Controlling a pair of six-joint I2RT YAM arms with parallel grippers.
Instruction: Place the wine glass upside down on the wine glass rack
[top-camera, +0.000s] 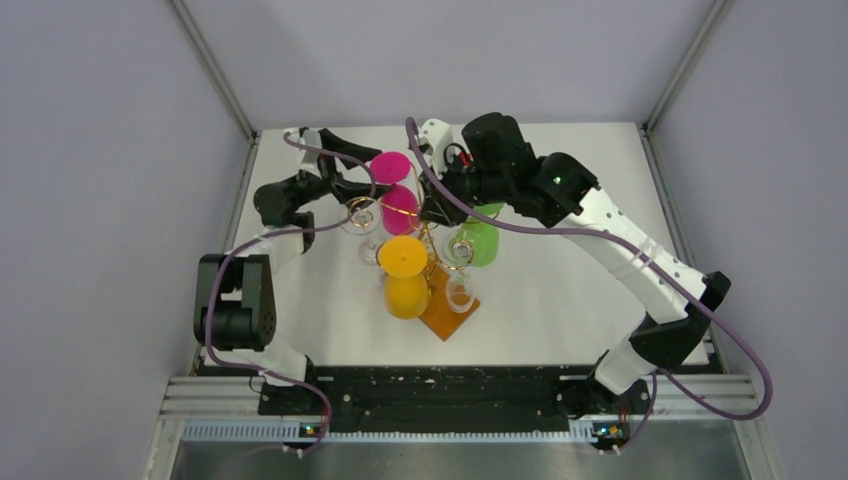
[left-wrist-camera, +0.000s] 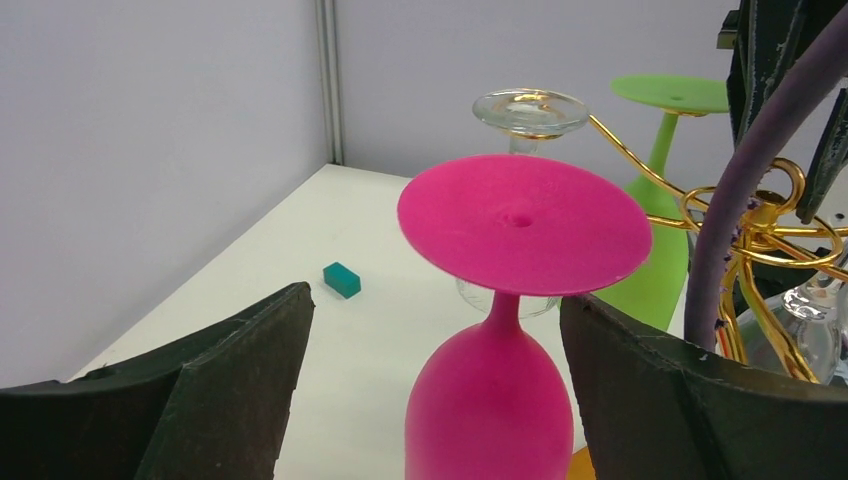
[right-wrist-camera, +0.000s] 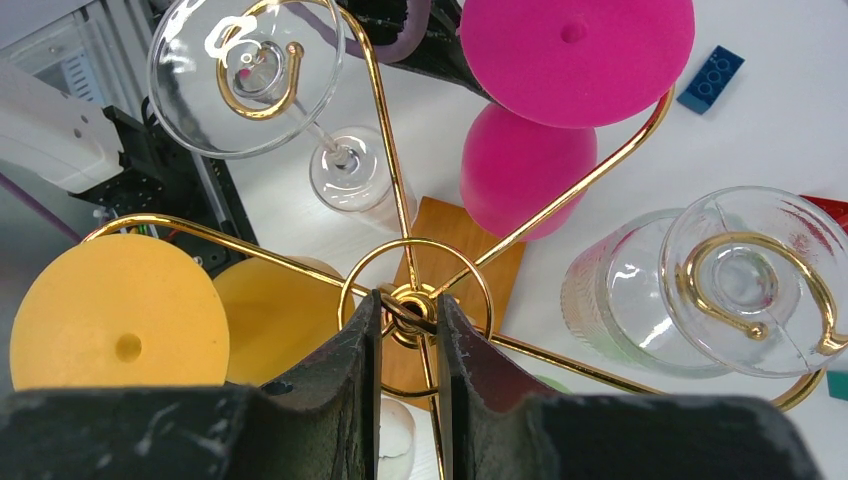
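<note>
A pink wine glass (left-wrist-camera: 520, 220) hangs upside down, foot on top, at the end of one gold arm of the wine glass rack (right-wrist-camera: 560, 195). My left gripper (left-wrist-camera: 435, 295) is open; its jaws stand wide on either side of the pink bowl without touching it. In the top view the left gripper (top-camera: 366, 173) sits just left of the pink glass (top-camera: 392, 166). My right gripper (right-wrist-camera: 408, 300) is shut on the small gold ring at the top of the rack's central stem. The rack's orange-brown base (top-camera: 448, 310) rests on the white table.
Also upside down on the rack are a yellow glass (top-camera: 403, 258), a green glass (top-camera: 480, 243) and clear glasses (top-camera: 361, 215). A teal block (left-wrist-camera: 341, 279) and a blue brick (right-wrist-camera: 714, 72) lie on the table behind the rack. Grey walls enclose the table.
</note>
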